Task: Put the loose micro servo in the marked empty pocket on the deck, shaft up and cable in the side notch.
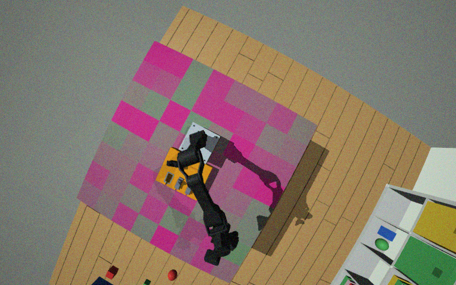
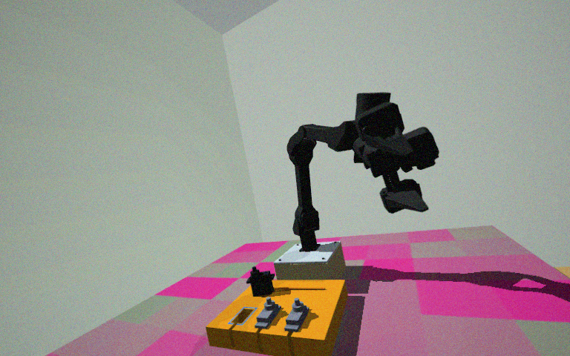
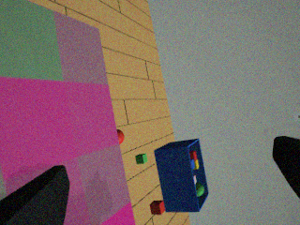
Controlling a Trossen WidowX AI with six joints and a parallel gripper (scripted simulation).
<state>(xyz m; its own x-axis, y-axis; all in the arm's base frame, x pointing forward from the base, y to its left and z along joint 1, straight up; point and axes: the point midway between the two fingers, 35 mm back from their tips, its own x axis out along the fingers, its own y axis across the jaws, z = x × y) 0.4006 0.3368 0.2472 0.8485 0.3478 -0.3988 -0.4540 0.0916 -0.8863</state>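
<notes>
The loose micro servo [image 1: 172,163] [image 2: 261,282] is black and stands on the orange deck [image 1: 162,174] [image 2: 327,302], behind the pockets in the exterior view, output shaft up. A thin dark line runs right from its foot; whether it is cable or shadow is unclear. The marked pocket [image 1: 168,178] [image 2: 243,315] is empty, with a pale outline and a side notch. Two grey servos [image 1: 179,183] [image 2: 268,314] sit in the pockets beside it. My gripper [image 2: 419,180] [image 3: 173,161] is open and empty, high up and well away from the deck. The wrist view shows neither servo nor deck.
The arm's pale base box [image 2: 309,269] stands right behind the deck. My arm hangs over part of the deck in the top view. A blue bin [image 3: 175,180], a green cube [image 3: 142,158] and a red ball [image 1: 171,275] are beyond the mat. A white shelf [image 1: 399,208] stands far right.
</notes>
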